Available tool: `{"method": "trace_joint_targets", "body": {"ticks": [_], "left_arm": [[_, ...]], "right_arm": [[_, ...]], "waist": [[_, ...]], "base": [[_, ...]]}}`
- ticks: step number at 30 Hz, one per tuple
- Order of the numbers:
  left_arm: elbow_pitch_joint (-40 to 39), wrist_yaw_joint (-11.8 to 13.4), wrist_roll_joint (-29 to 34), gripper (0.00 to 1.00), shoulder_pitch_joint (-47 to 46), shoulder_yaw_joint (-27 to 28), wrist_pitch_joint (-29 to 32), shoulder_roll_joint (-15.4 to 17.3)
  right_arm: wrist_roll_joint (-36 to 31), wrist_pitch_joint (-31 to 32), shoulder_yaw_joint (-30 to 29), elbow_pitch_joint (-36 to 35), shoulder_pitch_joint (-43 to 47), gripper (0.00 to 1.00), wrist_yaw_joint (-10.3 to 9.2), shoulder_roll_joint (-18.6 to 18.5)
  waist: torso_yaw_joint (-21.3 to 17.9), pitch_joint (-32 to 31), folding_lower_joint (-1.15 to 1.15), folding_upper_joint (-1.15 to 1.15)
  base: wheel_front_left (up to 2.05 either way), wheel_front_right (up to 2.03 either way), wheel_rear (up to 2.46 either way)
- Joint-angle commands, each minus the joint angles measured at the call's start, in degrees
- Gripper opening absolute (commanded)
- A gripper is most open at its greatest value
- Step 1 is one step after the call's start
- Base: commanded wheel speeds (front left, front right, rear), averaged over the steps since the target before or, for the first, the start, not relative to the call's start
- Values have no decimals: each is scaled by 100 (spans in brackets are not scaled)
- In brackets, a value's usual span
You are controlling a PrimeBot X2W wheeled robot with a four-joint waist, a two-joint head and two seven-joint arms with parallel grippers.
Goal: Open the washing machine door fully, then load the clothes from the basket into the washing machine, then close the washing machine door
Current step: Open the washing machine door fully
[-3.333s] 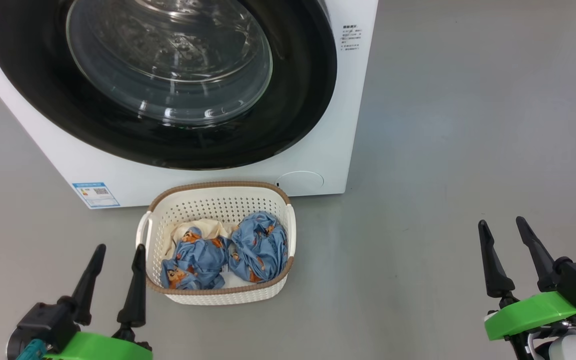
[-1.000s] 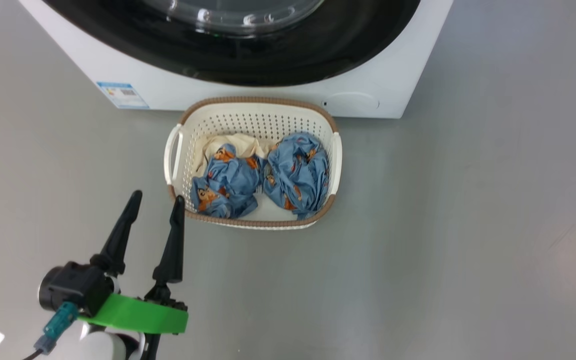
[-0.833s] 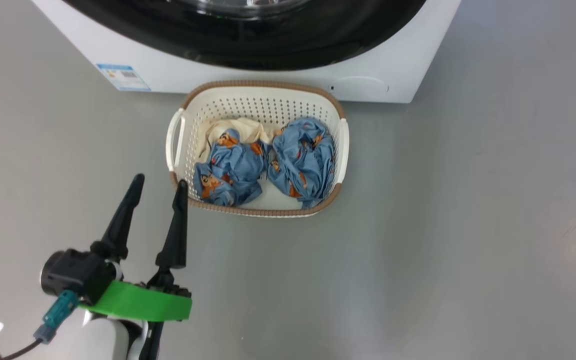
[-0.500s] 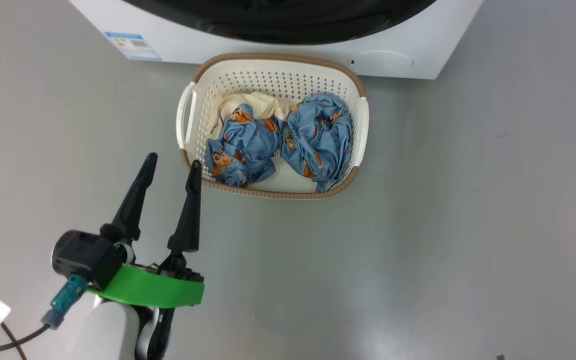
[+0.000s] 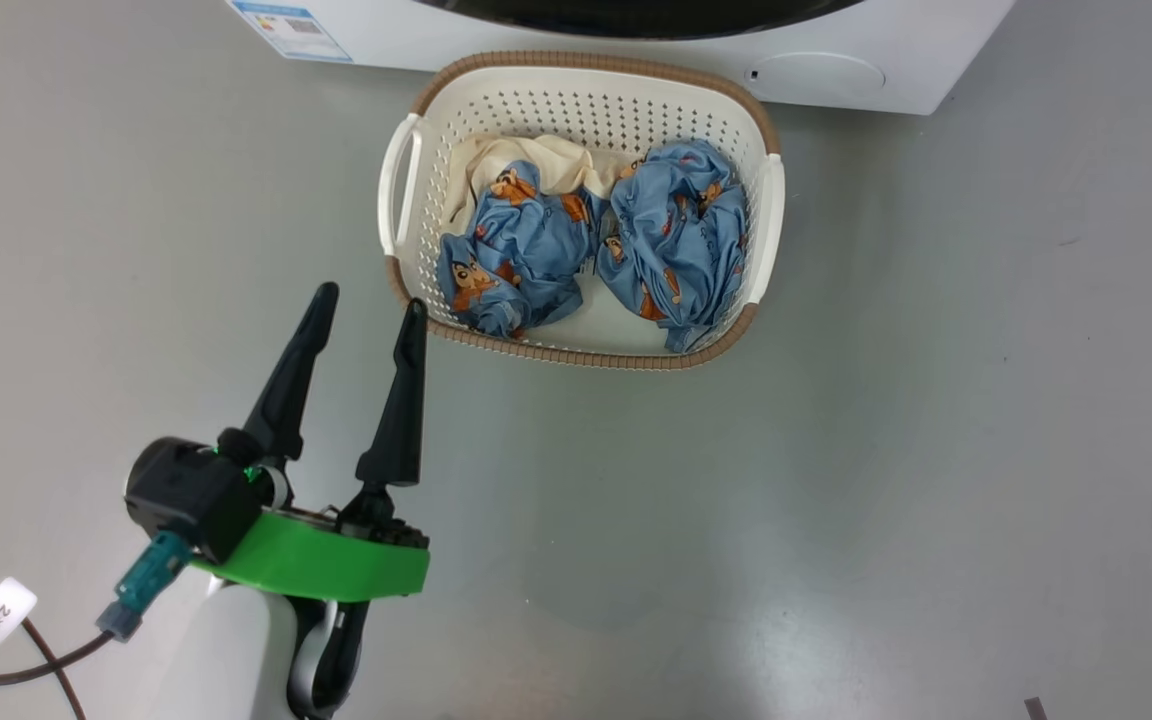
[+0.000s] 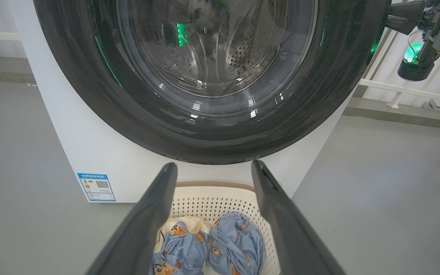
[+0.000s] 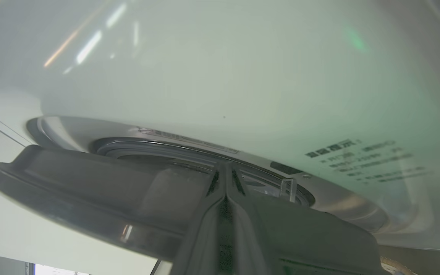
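Grey floor [image 5: 836,450] holds the basket [image 5: 576,358] of clothes [image 5: 676,230] just before the washing machine [image 5: 946,50], left gripper [image 5: 370,298] wide and empty by its corner, right gripper [image 7: 225,168] pinched together, empty, tips at the gap behind the washing machine door [image 7: 71,183], where they could slip off the glossy edge.

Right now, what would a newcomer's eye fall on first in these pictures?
The glossy black washing machine door looms in the left wrist view. In the head view, the basket of crumpled blue clothes, the open left gripper beside it, sits before the washing machine.
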Motion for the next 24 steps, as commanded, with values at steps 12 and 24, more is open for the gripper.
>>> {"method": "trace_joint_targets", "body": {"ticks": [12,24], "left_arm": [[-106,-17,-52,100,-98,143,-47,102],[-174,-17,0,100,-65,202,-47,101]], "right_arm": [[-286,545,-166,145,-73,0,9,284],[-150,1719,-97,-269,386,0,9,376]], "waist": [[16,-112,0,0],[-45,-226,0,0]], "base": [[0,0,0],[0,0,0]]}}
